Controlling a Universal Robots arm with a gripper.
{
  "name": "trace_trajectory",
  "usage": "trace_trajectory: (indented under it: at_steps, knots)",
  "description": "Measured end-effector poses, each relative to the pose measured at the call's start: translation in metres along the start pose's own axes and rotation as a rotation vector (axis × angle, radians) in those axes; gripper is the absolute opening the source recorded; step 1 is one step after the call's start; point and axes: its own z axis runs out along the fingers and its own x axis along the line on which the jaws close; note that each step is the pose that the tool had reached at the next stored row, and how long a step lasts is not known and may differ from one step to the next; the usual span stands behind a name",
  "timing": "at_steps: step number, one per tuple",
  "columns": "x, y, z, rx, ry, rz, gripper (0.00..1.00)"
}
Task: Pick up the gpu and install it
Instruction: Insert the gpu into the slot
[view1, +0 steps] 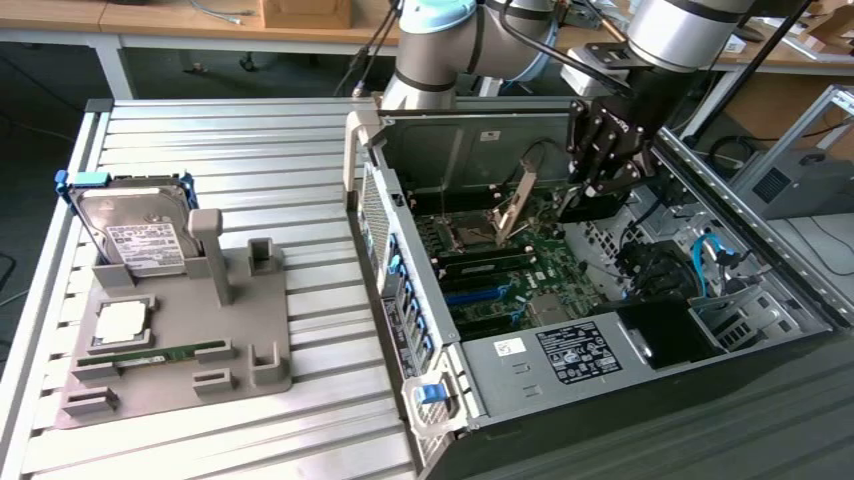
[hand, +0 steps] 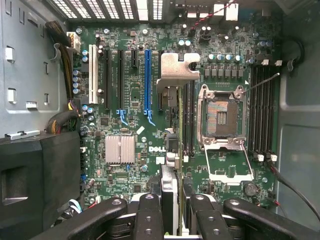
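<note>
My gripper (view1: 597, 190) hangs inside the open computer case (view1: 574, 365), above the motherboard (view1: 514, 275). It is shut on the gpu (view1: 585, 208), a thin dark card that hangs below the fingers. In the wrist view the gpu (hand: 172, 145) shows edge-on between the black fingers (hand: 150, 215), with its silver bracket (hand: 178, 67) at the far end. My gripper (hand: 175, 220) holds the card above the board. The card is not touching the board.
On the slatted table at the exterior view's left, a grey holder (view1: 174, 340) carries a hard drive (view1: 127, 235), a CPU (view1: 120, 320) and a RAM stick (view1: 147, 355). Cables (view1: 707, 255) and the case walls hem in the gripper. The socket's raised plate (view1: 521, 195) stands nearby.
</note>
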Motion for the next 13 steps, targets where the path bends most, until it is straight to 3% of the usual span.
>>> trace_trajectory:
  at_steps: [13]
  knots:
    - [0.0002,-0.0001,0.0061,0.0,0.0015,0.0,0.27]
